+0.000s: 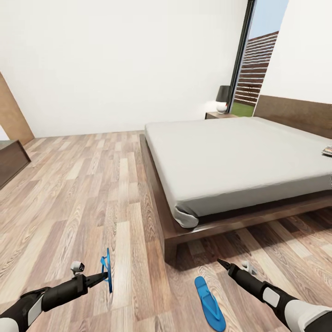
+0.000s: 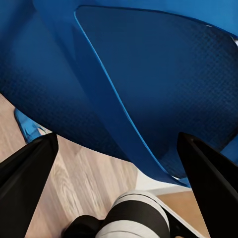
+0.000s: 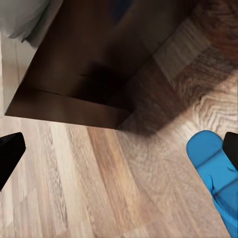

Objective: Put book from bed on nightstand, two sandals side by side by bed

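Left gripper (image 1: 107, 275) is clamped on one blue sandal (image 1: 107, 269), holding it on edge above the floor (image 1: 69, 193). Other sandal (image 1: 210, 304) lies flat by the bed (image 1: 230, 161) corner, near the spread-open right gripper (image 1: 221, 263). Book (image 1: 328, 151) sits on the mattress, far right.

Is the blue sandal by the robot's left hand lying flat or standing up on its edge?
Standing on edge. The sandal shows as a thin upright sliver at the left gripper, while the other sandal lies flat on the floor.

Wood-plank floor (image 1: 83, 193) carried the bed (image 1: 240, 161), one blue sandal (image 1: 210, 304) lay flat off its foot corner, book (image 1: 327, 151) rested at the mattress's right edge
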